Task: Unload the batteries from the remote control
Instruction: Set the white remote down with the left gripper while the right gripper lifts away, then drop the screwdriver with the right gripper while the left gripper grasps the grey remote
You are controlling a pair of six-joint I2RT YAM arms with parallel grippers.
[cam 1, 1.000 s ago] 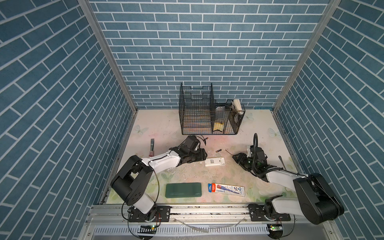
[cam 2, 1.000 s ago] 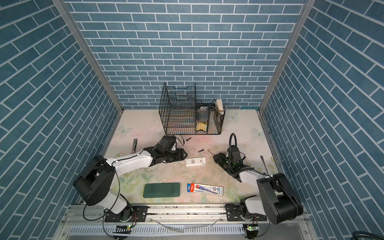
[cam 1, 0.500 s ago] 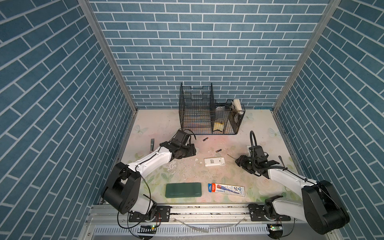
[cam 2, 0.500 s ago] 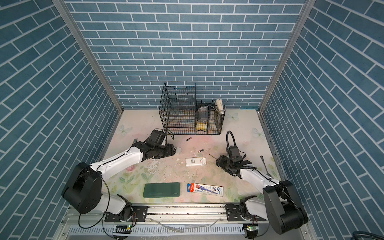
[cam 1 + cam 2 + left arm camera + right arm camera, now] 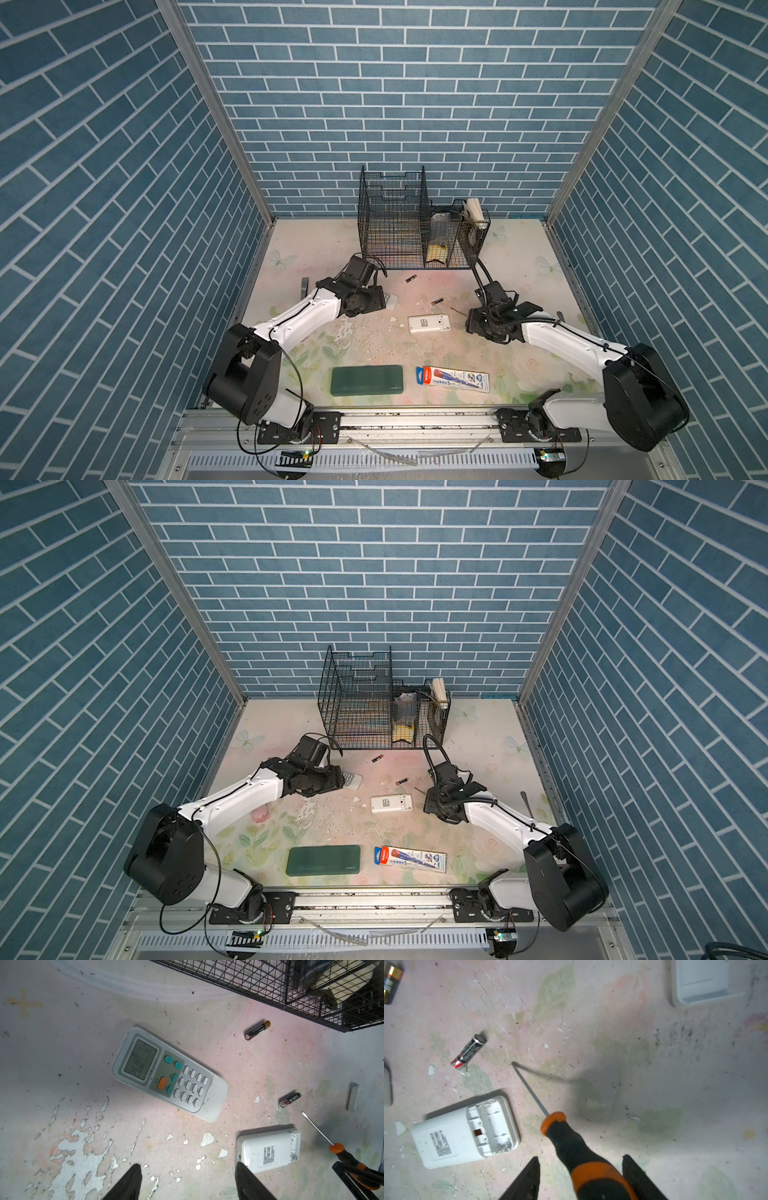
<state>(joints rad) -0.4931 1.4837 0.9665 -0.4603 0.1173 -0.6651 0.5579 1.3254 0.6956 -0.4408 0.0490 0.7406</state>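
Note:
A white remote control (image 5: 429,323) (image 5: 467,1132) lies face down, its battery bay open and empty. Two batteries (image 5: 410,279) (image 5: 437,301) lie loose on the table behind it; in the left wrist view these batteries (image 5: 257,1030) (image 5: 290,1100) show black with coloured ends. A second remote (image 5: 169,1076) lies face up with digits on its display. My left gripper (image 5: 188,1169) (image 5: 376,303) hovers open and empty beside that face-up remote. My right gripper (image 5: 581,1158) (image 5: 473,326) is open, and the screwdriver (image 5: 571,1142) handle sits between its fingers with gaps on both sides.
A black wire basket (image 5: 395,224) stands at the back. A green case (image 5: 367,379) and a printed box (image 5: 453,378) lie near the front edge. A white cover (image 5: 708,980) rests beyond the screwdriver. A grey strip (image 5: 305,286) lies at the left.
My left gripper has drawn back to the left, away from the white remote. My right gripper has turned, staying at about the same height and place. Both grippers have opened a little wider.

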